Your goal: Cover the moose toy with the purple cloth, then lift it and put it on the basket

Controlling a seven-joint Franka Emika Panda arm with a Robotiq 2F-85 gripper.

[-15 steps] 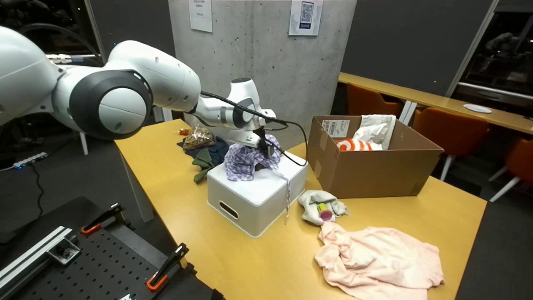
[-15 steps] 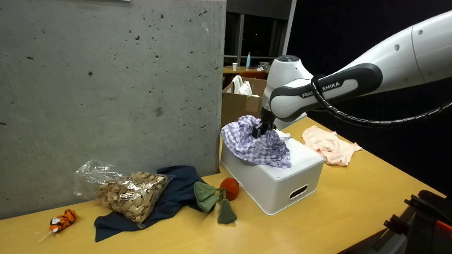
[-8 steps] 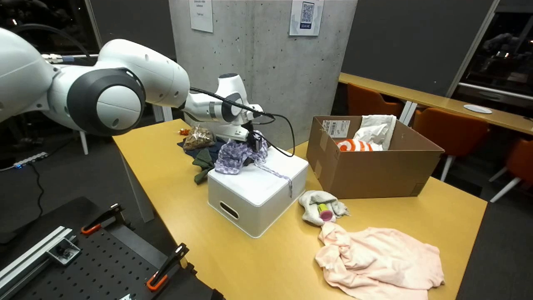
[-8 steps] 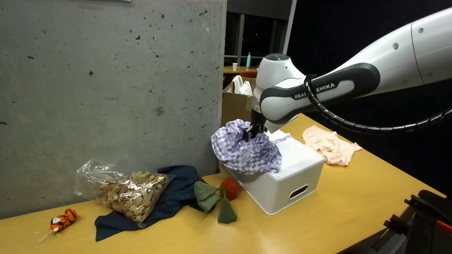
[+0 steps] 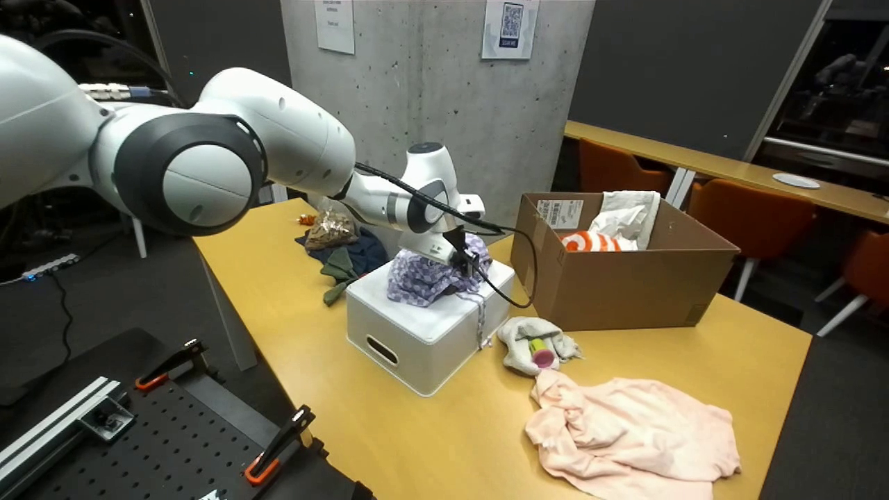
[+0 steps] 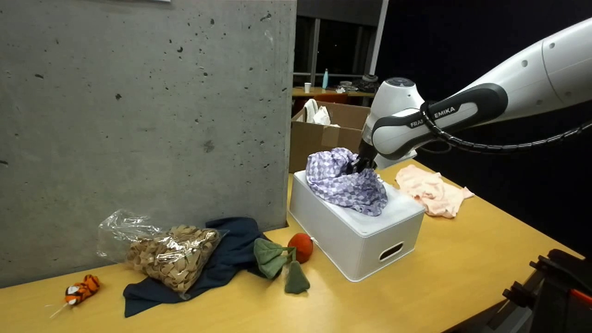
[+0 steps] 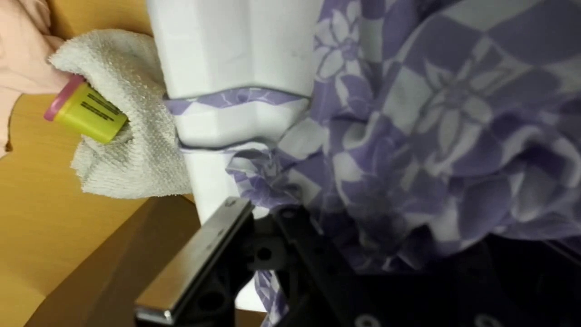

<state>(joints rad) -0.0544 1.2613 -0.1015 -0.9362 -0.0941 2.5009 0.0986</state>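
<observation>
The purple-and-white checked cloth [image 5: 420, 278] lies bunched in a mound on the top of the upturned white basket [image 5: 437, 364]. A thin strap of it hangs over the basket's edge. My gripper [image 5: 467, 262] points down into the mound and is shut on the cloth. In an exterior view the cloth [image 6: 344, 187] wraps round the fingers of the gripper [image 6: 356, 167]. In the wrist view the cloth [image 7: 454, 113] fills the right half and hides one finger. The moose toy is hidden; a small dark patch shows under the cloth, and I cannot tell what it is.
A cardboard box [image 5: 625, 292] with white and orange cloths stands beside the basket. A grey towel with a small yellow tub [image 7: 97, 113] and a pink cloth [image 5: 639, 437] lie near. A clear bag [image 6: 175, 254], a navy cloth [image 6: 231, 259] and a tiger toy [image 6: 82, 289] lie by the pillar.
My gripper and the cloth first moved left in both exterior views, the cloth overhanging the basket's edge. They have since moved back right, past where they began. The basket has not moved.
</observation>
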